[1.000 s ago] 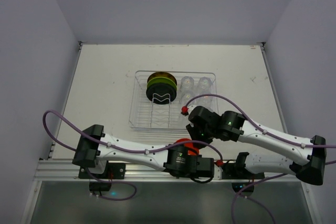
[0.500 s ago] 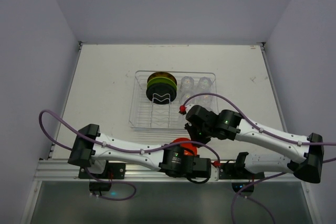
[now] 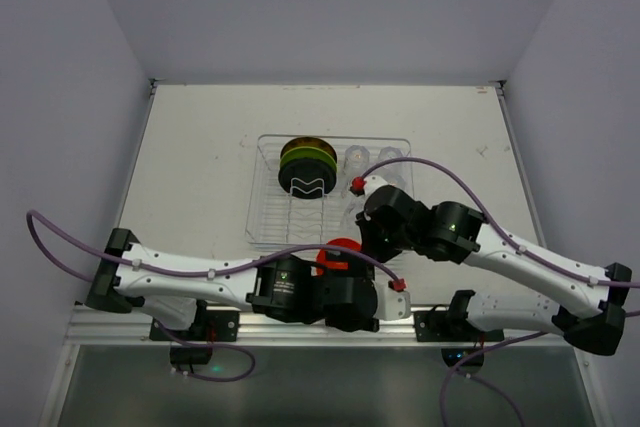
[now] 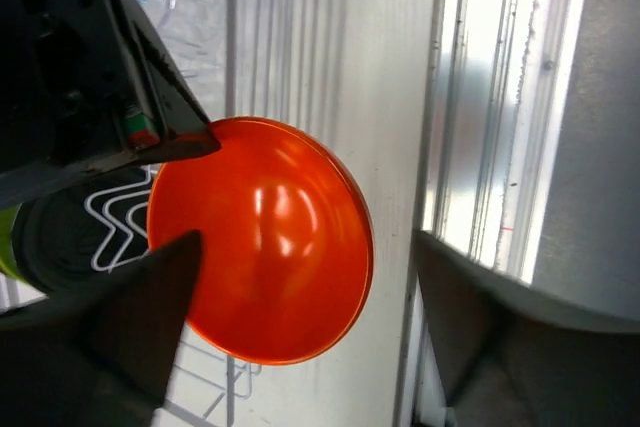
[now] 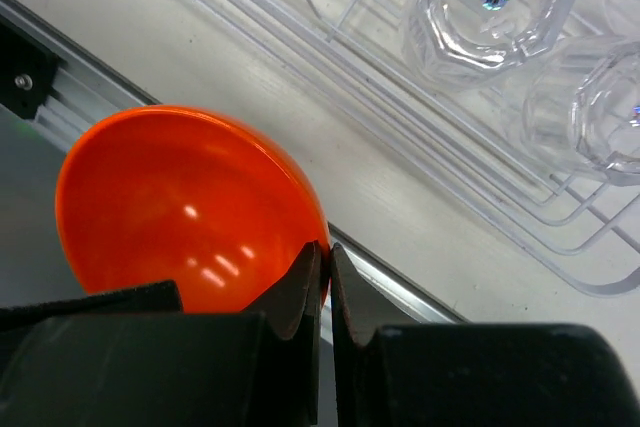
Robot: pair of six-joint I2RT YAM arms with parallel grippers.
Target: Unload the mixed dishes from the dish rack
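Loading the orange bowl (image 5: pixel 180 207), just in front of the dish rack (image 3: pixel 270 222): right hand (image 5: pixel 322 257) pinches its rim, left hand (image 4: pixel 308 239) open and empty. Next, lower it into the rack.

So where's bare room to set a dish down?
Bare white table lies left of the clear plastic dish rack, behind it, and to its right. The near edge is crowded: left gripper and right gripper meet at the glossy orange bowl.

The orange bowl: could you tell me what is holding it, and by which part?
The right end effector pinches the orange bowl by its rim; the left end effector stands open.
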